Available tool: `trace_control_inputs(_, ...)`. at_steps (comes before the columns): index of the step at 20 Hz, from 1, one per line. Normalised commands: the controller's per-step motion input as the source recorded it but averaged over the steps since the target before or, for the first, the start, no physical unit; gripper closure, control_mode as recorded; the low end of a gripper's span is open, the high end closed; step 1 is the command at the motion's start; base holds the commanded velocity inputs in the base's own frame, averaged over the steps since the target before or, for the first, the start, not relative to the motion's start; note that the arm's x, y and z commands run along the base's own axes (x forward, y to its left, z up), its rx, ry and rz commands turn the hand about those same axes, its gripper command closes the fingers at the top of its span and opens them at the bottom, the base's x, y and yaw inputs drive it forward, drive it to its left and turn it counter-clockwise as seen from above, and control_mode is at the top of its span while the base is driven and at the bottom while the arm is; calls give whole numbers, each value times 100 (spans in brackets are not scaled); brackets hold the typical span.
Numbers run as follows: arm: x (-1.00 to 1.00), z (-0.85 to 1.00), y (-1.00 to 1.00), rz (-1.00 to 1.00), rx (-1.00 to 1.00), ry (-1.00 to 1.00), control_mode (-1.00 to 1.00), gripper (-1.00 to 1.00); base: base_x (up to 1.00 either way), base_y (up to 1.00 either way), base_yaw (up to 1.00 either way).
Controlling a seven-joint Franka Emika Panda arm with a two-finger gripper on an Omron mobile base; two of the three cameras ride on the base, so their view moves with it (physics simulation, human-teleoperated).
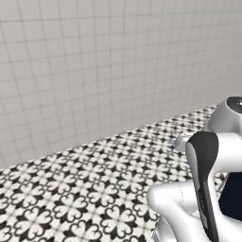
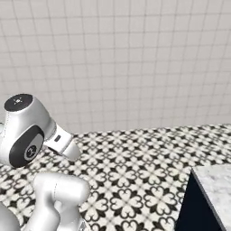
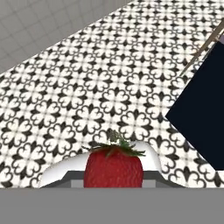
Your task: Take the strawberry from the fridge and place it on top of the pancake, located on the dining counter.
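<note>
A strawberry (image 3: 113, 167) is seen gripped between the closed jaws of the gripper (image 3: 113, 181) at six o'clock in the hand view, its green leaves upward, above a black-and-white patterned floor (image 3: 78, 100). The dining counter (image 2: 215, 182) is glimpsed as a marble corner over a navy base at four o'clock in the right base view, and its dark side is shown at three o'clock in the hand view. A pale tiled wall (image 1: 94, 66) is faced by both base cameras, so the step in hand is judged to be the carry toward the counter, with the placing not yet done. The pancake cannot be located from this spot. For the carry to be done well, the grip is best kept firm but not crushing, since a berry this soft is thought likely to bruise or slip; the hand is best held level and clear of the counter edge while the base is turned, and the fruit should be lowered only once the pancake is brought squarely beneath it.
</note>
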Motion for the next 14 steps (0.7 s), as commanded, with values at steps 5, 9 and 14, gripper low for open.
trace_control_inputs(5,0,0,0,0,0,0,100,100,100,67,-61)
trace_control_inputs(9,0,0,0,0,0,0,100,100,100,65,-61)
trace_control_inputs(14,0,0,0,0,0,0,100,100,99,62,-63)
